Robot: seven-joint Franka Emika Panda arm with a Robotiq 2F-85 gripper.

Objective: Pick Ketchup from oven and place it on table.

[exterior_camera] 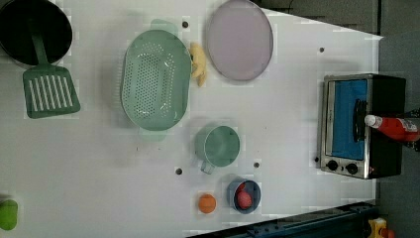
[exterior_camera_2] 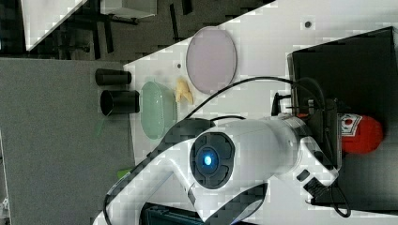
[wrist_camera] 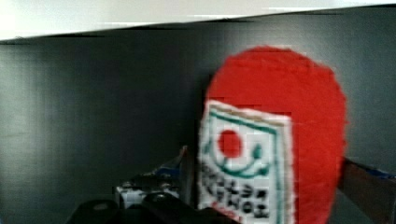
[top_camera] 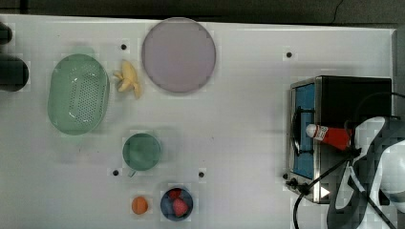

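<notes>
Gripper (wrist_camera: 261,196) clamps ketchup (top_camera: 333,135) above oven (top_camera: 356,98); label text unreadable.

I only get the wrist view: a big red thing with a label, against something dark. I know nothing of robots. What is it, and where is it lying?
Observer: It is the ketchup, lying on its side on the black top of the oven, not inside.
Operator: Which way does it point?
Observer: Its white cap points to the top view's left, out over the oven's blue glass door.
Operator: What else is on the table?
Observer: On the table, to the top view's left of the oven, lie a lilac plate, a green colander and a green cup.
</notes>
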